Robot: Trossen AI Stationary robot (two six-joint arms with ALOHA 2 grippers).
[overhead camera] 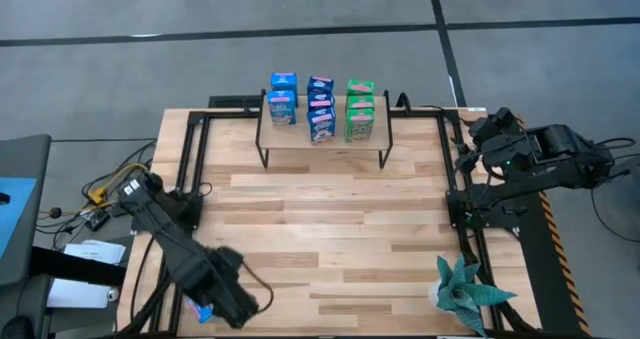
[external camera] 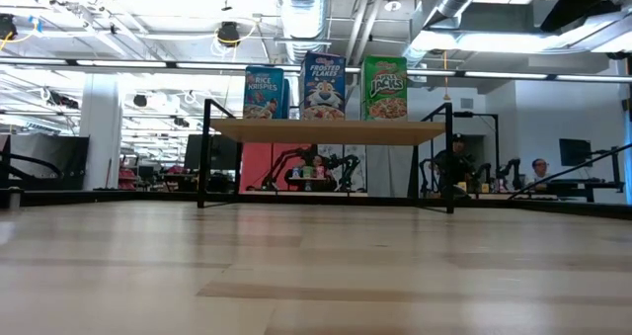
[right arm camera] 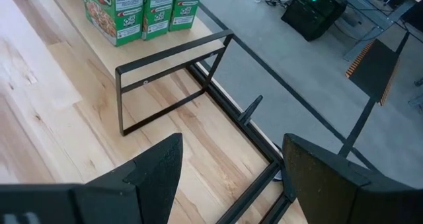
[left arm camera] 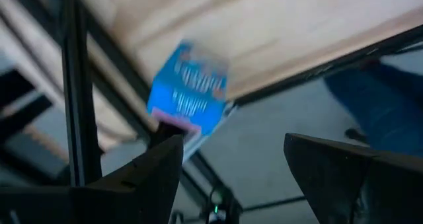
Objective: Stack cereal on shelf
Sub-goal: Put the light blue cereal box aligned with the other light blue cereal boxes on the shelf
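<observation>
From above, I see the shelf (overhead camera: 322,131) standing at the far edge of the wooden table (overhead camera: 320,239), with cereal boxes (overhead camera: 320,109) lined up on its board in three short rows: blue on the left, blue in the middle, green on the right. My left gripper (overhead camera: 215,301) sits at the table's near left corner, right over the edge, with a bit of blue showing beside it. The right gripper (overhead camera: 470,151) waits off the table's right edge, near the shelf's end. A teal spiky plant (overhead camera: 462,289) stands at the near right corner.

At table height, I read three boxes standing upright on the shelf top (external camera: 326,129): Rice Krispies (external camera: 264,93), Frosted Flakes (external camera: 323,86) and Apple Jacks (external camera: 384,89). Only part of the right arm shows here, at the top right.

Through the left wrist camera, the fingers (left arm camera: 142,181) are spread apart, and a blurred blue cereal box (left arm camera: 188,95) lies just past the tip of one finger by the table's black frame; I cannot tell whether it is touched.

Through the right wrist camera, the fingers (right arm camera: 152,174) are spread wide with nothing between them, looking at the shelf's black leg frame (right arm camera: 173,85) and the green boxes (right arm camera: 142,9) on the board.
</observation>
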